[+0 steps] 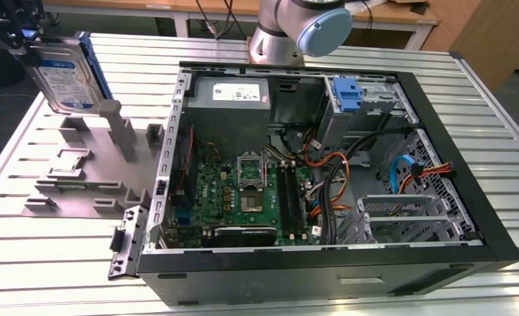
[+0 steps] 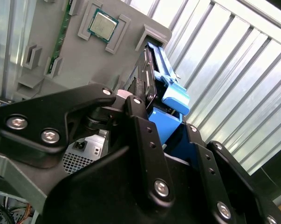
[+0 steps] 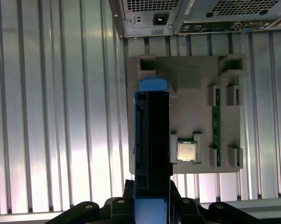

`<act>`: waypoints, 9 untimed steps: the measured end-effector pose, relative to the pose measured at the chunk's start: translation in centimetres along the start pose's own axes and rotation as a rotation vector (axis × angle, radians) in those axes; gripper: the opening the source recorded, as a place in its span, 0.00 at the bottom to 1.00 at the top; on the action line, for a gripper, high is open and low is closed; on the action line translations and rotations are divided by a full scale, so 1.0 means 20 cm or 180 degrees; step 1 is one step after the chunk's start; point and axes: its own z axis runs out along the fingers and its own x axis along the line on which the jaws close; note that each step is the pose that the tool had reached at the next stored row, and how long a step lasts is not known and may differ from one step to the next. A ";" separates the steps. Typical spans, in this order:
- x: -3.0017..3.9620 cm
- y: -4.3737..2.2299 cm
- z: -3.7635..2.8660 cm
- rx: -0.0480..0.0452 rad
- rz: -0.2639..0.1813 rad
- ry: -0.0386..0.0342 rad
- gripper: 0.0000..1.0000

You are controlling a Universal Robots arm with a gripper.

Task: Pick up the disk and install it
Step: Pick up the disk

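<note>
The disk (image 1: 64, 76), a silver-grey drive with a white-and-blue label in a blue carrier, hangs upright above the far end of the grey parts fixture (image 1: 83, 191), at the exterior view's upper left. My gripper (image 1: 31, 46) is shut on its top end, and the drive is clear of the fixture's slots. Both wrist views show the disk edge-on (image 3: 152, 135) (image 2: 166, 93), with the black fingers (image 2: 140, 116) clamped on either side of the blue frame. The gripper (image 3: 152, 207) stands over the fixture (image 3: 191, 79).
The open computer case (image 1: 469, 197) lies on the slatted table at the exterior view's right. It holds a grey power supply (image 1: 231, 95), a motherboard (image 1: 241, 191), cables and an upright blue bracket (image 1: 347, 95) in the drive bay. A processor chip (image 1: 69, 163) sits on the fixture. The arm's base (image 1: 295, 29) stands behind the case.
</note>
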 end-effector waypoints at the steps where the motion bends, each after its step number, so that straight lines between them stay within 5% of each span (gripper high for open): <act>1: 0.000 0.000 -0.001 0.0000 0.0001 0.0000 0.37; 9: 0.000 0.000 -0.010 0.0001 0.0017 -0.0001 0.37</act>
